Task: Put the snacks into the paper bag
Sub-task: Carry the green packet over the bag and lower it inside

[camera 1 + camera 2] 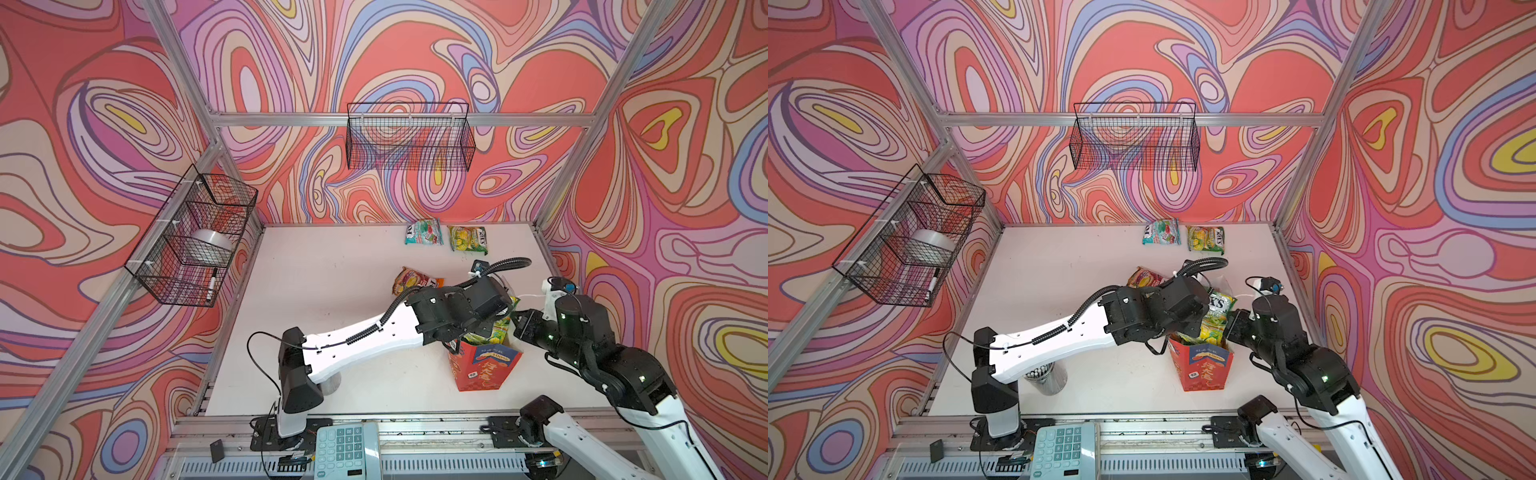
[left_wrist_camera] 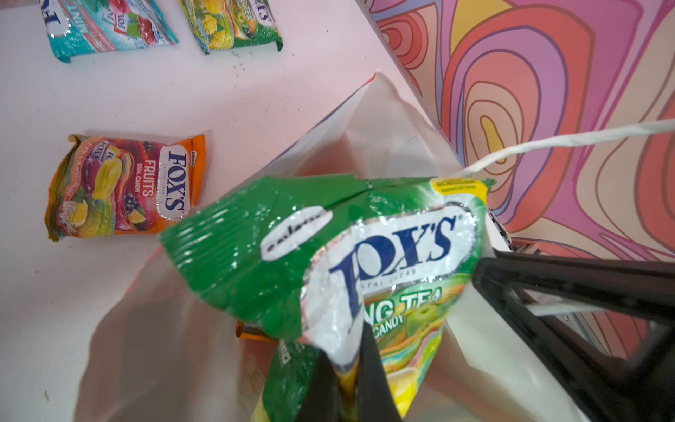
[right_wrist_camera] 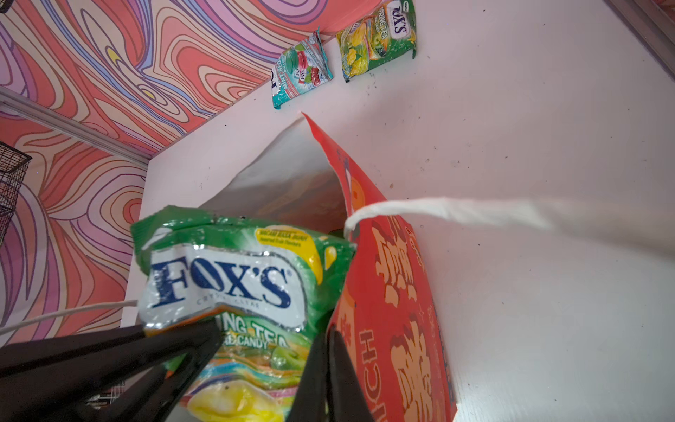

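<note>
Swirl-print walls [image 1: 83, 124], white tabletop [image 1: 324, 291]. Nearest: calculator [image 1: 347, 451] on front rail, btwn the arm bases. Metal cup [image 1: 1046, 376] stands under L arm.

paper bag [image 1: 482, 370]: upright on front-right part of tabletop, long axis vertical, mouth up. Its white inside shows in L wrist view. One white cord handle [image 3: 456, 212] stretches away from rim.

green pouch [image 1: 1214, 316]: long axis steep, near vertical w/ slight lean. FOX'S logo end points up, clear of rim. Fruit-print end points down, inside bag mouth.

L gripper [image 2: 345, 350]: fingers clamped on green pouch's side edge, just below logo. L arm reaches from front-left base across the middle, wrist bent down over bag mouth.

R gripper [image 3: 327, 339]: fingers pinched tight on bag's right rim, as far as R wrist view shows. R arm has elbow high at right, forearm pointing back left toward bag.

Farther: orange pouch [image 1: 415, 282] flat on tabletop, just behind L wrist. At far edge, teal pouch [image 1: 423, 231] and far green pouch [image 1: 467, 240] lie flat, side by side, not touching. Wire baskets hang on left wall [image 1: 191, 237] and back wall [image 1: 409, 137].
</note>
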`<state>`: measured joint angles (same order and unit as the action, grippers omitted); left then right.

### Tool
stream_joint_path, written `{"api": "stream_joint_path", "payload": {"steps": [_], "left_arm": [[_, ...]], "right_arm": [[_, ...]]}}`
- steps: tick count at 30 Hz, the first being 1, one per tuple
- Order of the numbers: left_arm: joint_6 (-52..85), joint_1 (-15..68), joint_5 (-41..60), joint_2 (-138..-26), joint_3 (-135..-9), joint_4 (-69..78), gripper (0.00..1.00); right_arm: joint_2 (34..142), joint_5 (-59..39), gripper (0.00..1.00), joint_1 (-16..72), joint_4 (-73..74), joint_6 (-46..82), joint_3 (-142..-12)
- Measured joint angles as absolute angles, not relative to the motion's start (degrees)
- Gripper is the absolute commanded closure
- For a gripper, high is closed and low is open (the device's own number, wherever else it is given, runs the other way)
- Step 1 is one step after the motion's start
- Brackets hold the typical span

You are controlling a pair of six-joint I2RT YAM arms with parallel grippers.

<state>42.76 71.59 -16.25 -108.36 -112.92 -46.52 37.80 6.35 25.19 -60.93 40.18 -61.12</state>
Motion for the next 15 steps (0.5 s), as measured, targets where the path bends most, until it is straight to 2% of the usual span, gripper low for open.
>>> {"api": "stream_joint_path", "payload": {"steps": [11,13,15], "left_arm": [[46.8,71.6,-18.3,-108.9,-108.3,-46.7,1.00],[46.7,71.6,-18.3,-108.9,-108.2,-46.6,0.86],[46.7,71.6,-18.0,-109.0,-108.3,-46.5,0.76]], "right_arm": [[36.4,6.5,1.00,25.2,-60.9,40.2,-60.7],[36.4,6.5,1.00,25.2,-60.9,40.2,-60.7],[36.4,6.5,1.00,25.2,-60.9,40.2,-60.7]]}}
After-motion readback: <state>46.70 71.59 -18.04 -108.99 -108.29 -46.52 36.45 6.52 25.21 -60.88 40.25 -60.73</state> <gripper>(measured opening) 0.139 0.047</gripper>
